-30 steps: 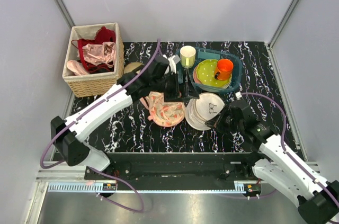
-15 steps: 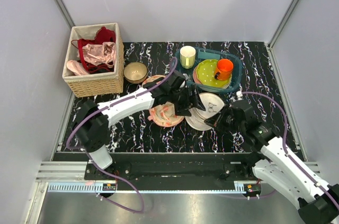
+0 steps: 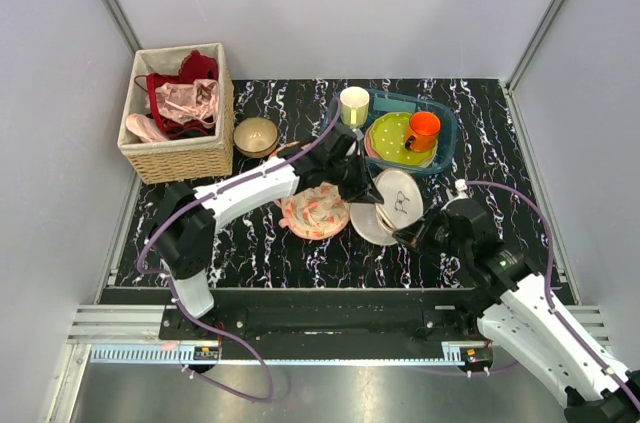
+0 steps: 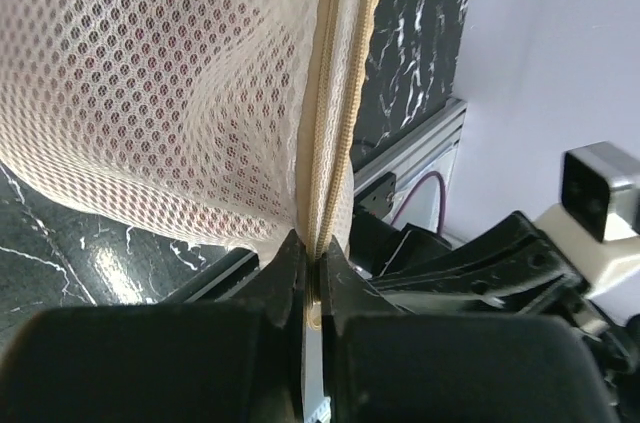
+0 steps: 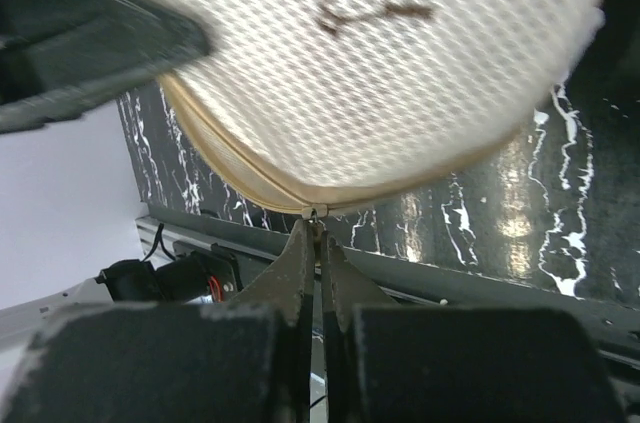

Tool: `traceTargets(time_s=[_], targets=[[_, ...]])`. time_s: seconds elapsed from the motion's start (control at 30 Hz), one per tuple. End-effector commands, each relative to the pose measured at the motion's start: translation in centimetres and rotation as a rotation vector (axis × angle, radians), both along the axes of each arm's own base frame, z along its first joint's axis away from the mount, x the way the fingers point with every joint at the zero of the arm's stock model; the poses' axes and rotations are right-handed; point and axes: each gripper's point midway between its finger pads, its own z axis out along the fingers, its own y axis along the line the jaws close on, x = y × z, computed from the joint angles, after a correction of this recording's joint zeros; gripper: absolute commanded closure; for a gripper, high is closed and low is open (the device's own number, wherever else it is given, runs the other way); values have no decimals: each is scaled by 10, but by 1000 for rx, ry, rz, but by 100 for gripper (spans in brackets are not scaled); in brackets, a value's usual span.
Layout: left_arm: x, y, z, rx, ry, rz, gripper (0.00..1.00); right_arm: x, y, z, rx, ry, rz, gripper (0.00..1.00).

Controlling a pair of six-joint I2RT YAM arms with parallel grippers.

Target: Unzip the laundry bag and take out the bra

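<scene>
White mesh fills both my wrist views; my left claw (image 4: 312,261) is pinched together on the beige zip tape (image 4: 335,93) at the rim of the laundry bag (image 4: 150,83), the tape clamped between my 2 fingers; my right claw (image 5: 316,228) is likewise closed, on the small metal zip pull (image 5: 314,212) at the bag's near rim, with no gap showing between the fingers.

From above, the bag lies on the black marbled table (image 3: 250,243) between my 2 claws, touching the peach floral cloth (image 3: 315,211) on its left and just in front of the teal tray (image 3: 448,148) holding the green spotted plate (image 3: 392,133).

1 s ago my left claw was up near the tray, over the cloth; 0.5 s ago it had reached the bag's left rim, and the bag looked broad and flat; now that rim is pushed inward, so the bag looks narrower and tipped; my right arm has shifted slightly rightward.
</scene>
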Motion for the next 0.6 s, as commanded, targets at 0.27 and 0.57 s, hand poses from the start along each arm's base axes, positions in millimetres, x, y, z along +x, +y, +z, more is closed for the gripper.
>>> traceTargets(time_s=[0.27, 0.57], targets=[[51, 43, 70, -87, -178, -35, 100, -19, -39, -1, -100, -11, -103, 100], [49, 53, 73, -64, -204, -108, 100, -14, -44, -2, -150, -26, -110, 100]])
